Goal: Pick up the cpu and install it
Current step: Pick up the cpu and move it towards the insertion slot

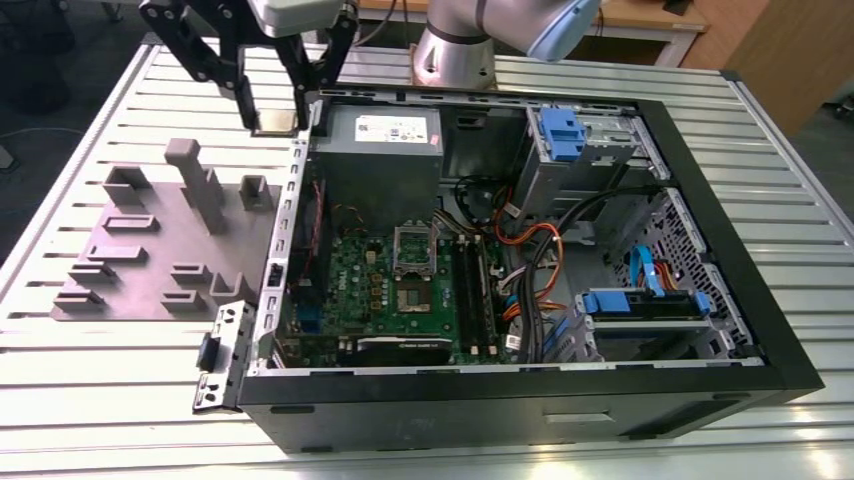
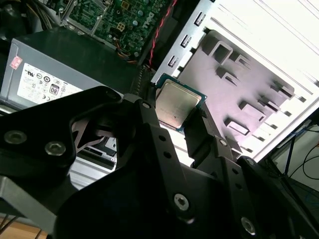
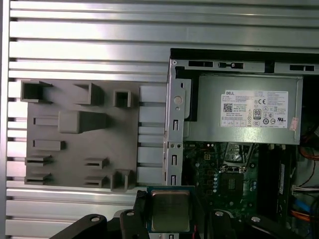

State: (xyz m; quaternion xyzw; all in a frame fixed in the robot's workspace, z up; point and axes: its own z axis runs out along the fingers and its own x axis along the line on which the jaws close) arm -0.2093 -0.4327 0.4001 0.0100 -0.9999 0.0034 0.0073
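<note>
Gripper (image 1: 280, 112) jaws pinch the cpu (image 2: 177, 102) by opposite edges, leaving its metal top bare, judged to spare the contact face. Cpu hangs above the case (image 1: 534, 405) wall beside the tray (image 1: 134, 265), well apart from the socket (image 1: 418, 291).

Txt "DELL" clearly legible; white printed label (image 3: 254, 108) w/ cert marks sits on grey PSU (image 3: 204, 117).

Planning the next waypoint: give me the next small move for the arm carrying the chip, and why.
Probably shift sideways toward the open socket on the green motherboard: the black gripper holds the small silver-grey square cpu above the black case rim by the grey power supply box, off to the socket's side.
</note>
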